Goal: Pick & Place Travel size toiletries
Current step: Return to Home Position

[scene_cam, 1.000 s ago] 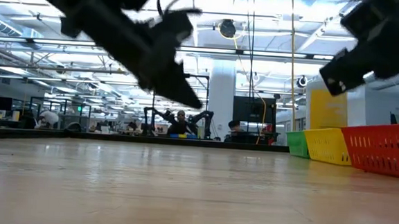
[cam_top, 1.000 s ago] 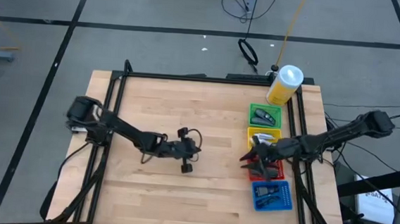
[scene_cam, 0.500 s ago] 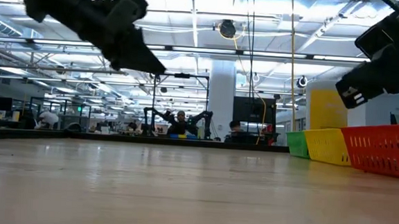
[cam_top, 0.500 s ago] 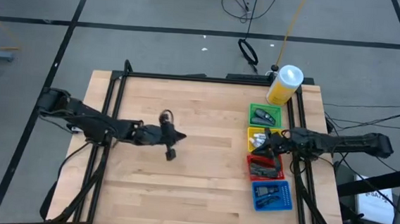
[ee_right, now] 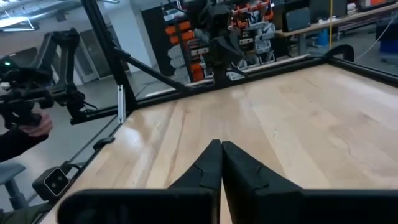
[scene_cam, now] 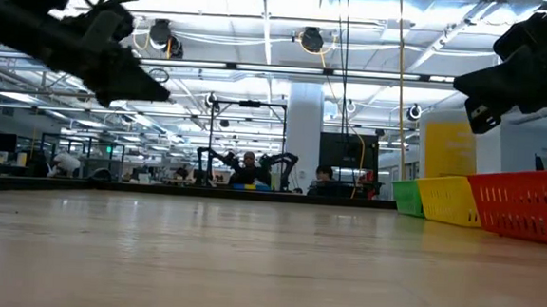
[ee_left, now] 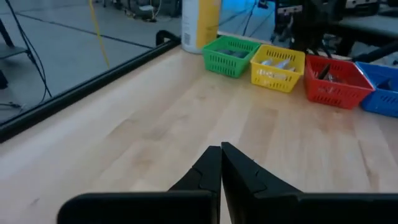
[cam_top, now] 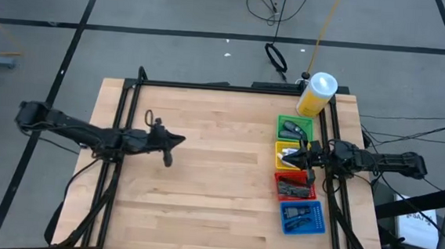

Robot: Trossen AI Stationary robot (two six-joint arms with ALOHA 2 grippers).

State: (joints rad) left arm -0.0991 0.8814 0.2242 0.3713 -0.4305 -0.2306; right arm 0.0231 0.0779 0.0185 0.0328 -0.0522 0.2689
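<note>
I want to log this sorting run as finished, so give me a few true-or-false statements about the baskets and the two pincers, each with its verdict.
1. The left pincer and the right pincer are both shut and hold nothing. True.
2. The green basket stands next to the yellow bottle. True.
3. The red basket is empty. False: dark oblong toiletries lie in it.
4. The right pincer reaches down into the green basket. False: it hovers over the yellow basket, the green basket's neighbour.
</note>
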